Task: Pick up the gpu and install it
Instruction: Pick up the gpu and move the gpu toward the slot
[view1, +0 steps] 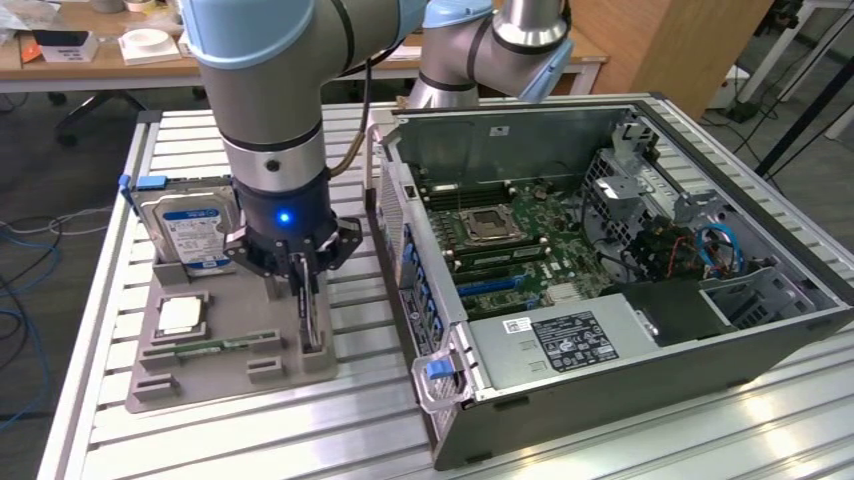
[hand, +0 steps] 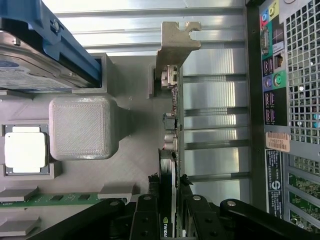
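Between the fingers (hand: 186, 187) of the gripper (view1: 300, 268), the gpu (view1: 315, 318) stands on edge in a slot of the grey holder (view1: 200, 370), pinched across both faces at its upper edge. Judge it light, stiff and fragile: grip bare board, not components. Beyond the fingertips projects its metal bracket (hand: 176, 45). Hard drive (view1: 194, 225) and processor (view1: 180, 315) flank one finger; the computer case (view1: 534, 410) stands near the other.
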